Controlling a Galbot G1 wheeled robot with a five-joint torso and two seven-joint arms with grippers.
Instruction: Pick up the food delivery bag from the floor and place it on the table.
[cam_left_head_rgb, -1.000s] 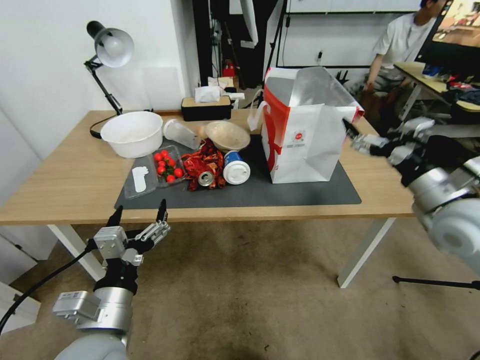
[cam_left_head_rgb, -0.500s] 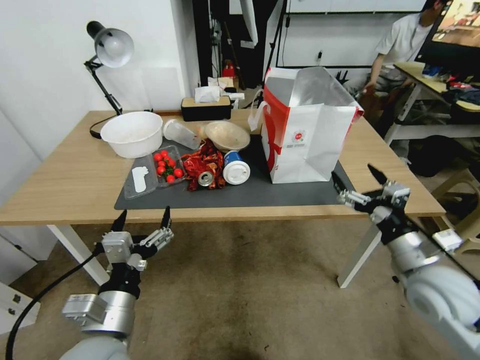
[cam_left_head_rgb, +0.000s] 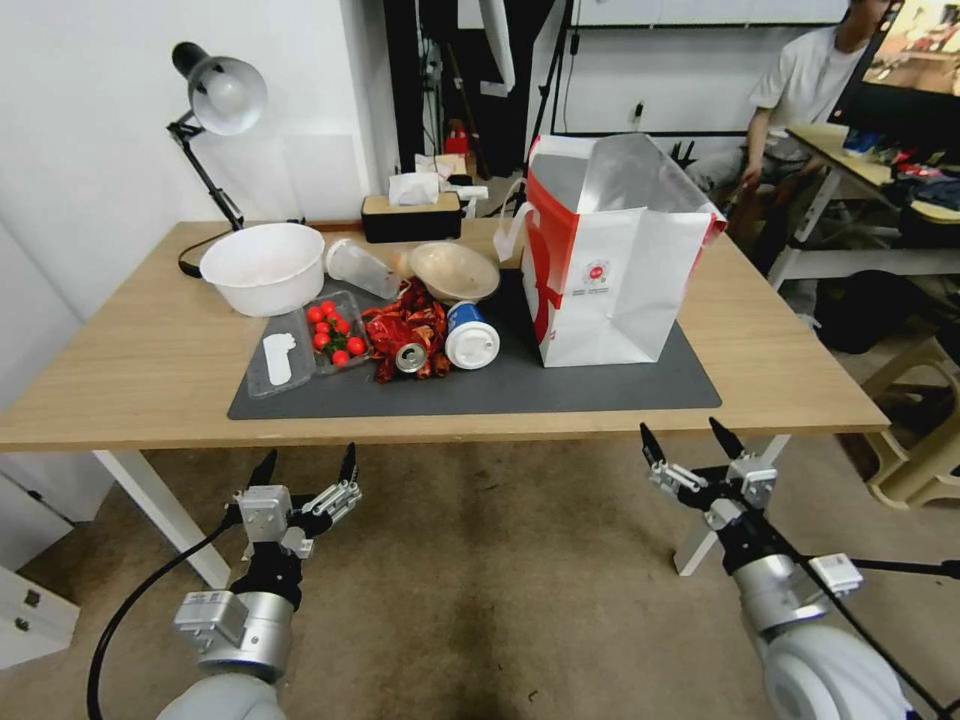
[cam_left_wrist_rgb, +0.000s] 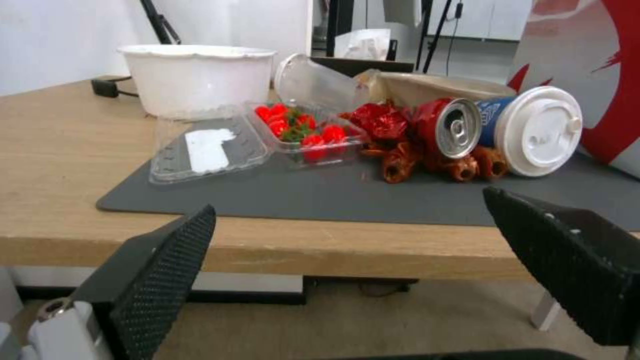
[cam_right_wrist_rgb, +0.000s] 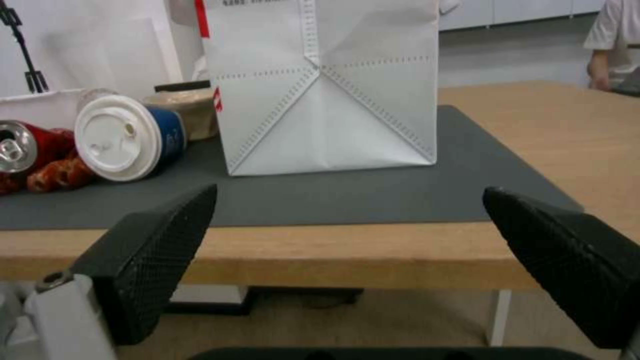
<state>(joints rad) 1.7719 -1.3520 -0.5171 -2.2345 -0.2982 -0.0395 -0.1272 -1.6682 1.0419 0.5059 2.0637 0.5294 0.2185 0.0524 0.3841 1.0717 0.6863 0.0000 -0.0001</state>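
Observation:
The food delivery bag (cam_left_head_rgb: 610, 270), white with red sides and silver lining, stands upright on the dark mat of the light-wood table (cam_left_head_rgb: 130, 370); its white front (cam_right_wrist_rgb: 327, 95) faces the right wrist camera. My right gripper (cam_left_head_rgb: 685, 448) hangs open and empty below the table's front edge, over the floor (cam_left_head_rgb: 500, 600). My left gripper (cam_left_head_rgb: 305, 468) is open and empty too, low in front of the table's left half. In the left wrist view a red edge of the bag (cam_left_wrist_rgb: 600, 90) shows beyond the mat.
On the mat lie a crumpled red wrapper (cam_left_head_rgb: 405, 325), a can (cam_left_head_rgb: 411, 357), a lidded blue cup (cam_left_head_rgb: 471, 338), a tomato tray (cam_left_head_rgb: 335, 333). A white bowl (cam_left_head_rgb: 263, 266), tan bowl (cam_left_head_rgb: 455, 270), tissue box (cam_left_head_rgb: 412, 215) and lamp (cam_left_head_rgb: 215, 110) stand behind. White table legs (cam_left_head_rgb: 725, 505) flank the grippers.
My right gripper has come away from the bag's right side and dropped below the table's front edge. The left gripper has sunk a little lower. The bag has stayed put.

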